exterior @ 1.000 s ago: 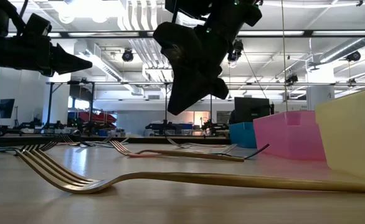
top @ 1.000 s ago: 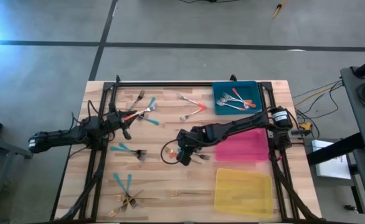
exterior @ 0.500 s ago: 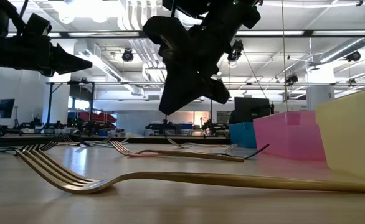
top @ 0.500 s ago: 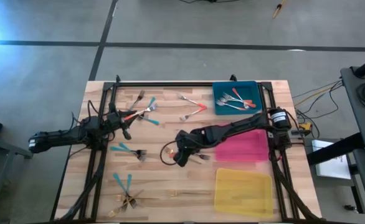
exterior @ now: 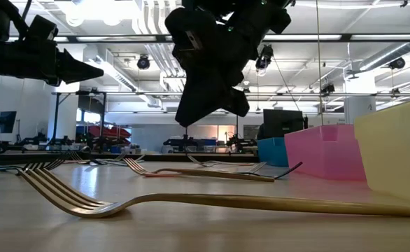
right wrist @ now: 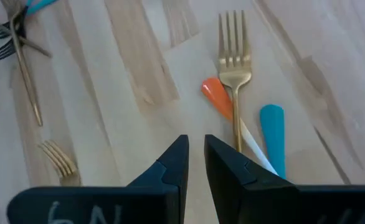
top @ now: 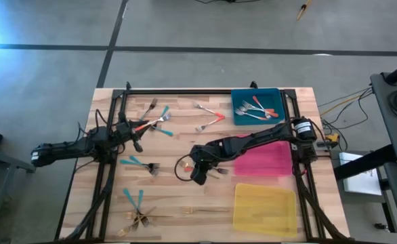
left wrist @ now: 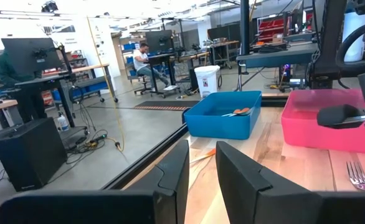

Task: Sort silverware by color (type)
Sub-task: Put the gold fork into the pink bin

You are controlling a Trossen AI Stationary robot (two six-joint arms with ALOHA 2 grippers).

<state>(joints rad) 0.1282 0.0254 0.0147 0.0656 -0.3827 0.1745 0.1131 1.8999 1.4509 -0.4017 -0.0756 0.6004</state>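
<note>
Step in hand: the right gripper hangs above the middle of the pale wooden plank surface, over a small cluster of three crossed forks; I judge it is lining up to pick one of them.
Right fingers: the two dark fingers stand nearly together with only a narrow slit between them, and they hold nothing.
Target cluster: in the right wrist view an all-gold fork lies tines away from the camera, with an orange handle tip touching its neck on one side and a teal handle tip just beside its shaft on the other.
Doing it well: the fingers would need to spread before coming down, and should straddle one handle only, at a place where it lies apart from its neighbours; where the three cross, a squeeze could drag two up together.
Left gripper: the left gripper waits near the left edge, by red-handled and teal-handled forks; its fingers stand a little apart with nothing between them.
Other silverware: teal-handled forks lie left of centre, and a gold and teal pile sits near the front edge.
Trays: the blue rectangular tray already holds several red-handled forks; the pink tray and yellow tray appear bare.
Writing: pale chalky marks on the right gripper's body look like "6N", though I can't read them with confidence; no brand shows anywhere.
</note>
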